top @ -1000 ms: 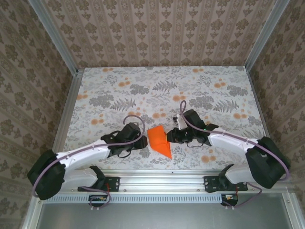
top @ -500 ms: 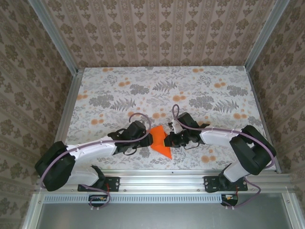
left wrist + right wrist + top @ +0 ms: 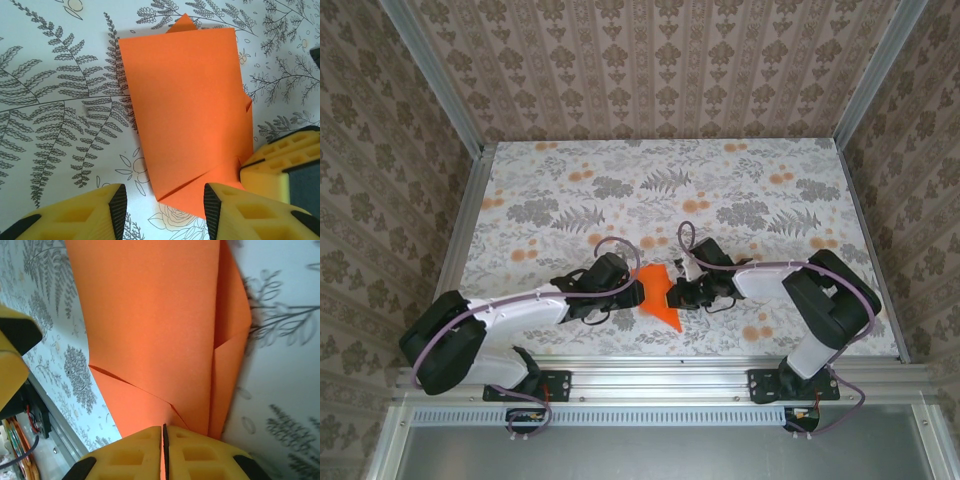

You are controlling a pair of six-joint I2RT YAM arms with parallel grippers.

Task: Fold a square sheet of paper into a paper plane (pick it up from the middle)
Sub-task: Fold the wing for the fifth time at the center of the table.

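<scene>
Paper (image 3: 187, 100) partly folded, flaps creased, no dart yet. Right tool (image 3: 164, 435) pinching its edge; left tool (image 3: 165, 207) spread.

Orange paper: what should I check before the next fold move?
1. Right tool shut on the paper at its edge: ok.
2. Left tool open, fingers apart either side of the paper's near corner: ok.
3. Tools apart from each other: ok in the top view, where orange shows between them.
4. Paper lying flat on the table away from the gripped edge: cannot tell.
5. Corner flaps creased and folded in: ok.
6. Narrow dart shape reached: not ok; it is a wide folded sheet.
</scene>
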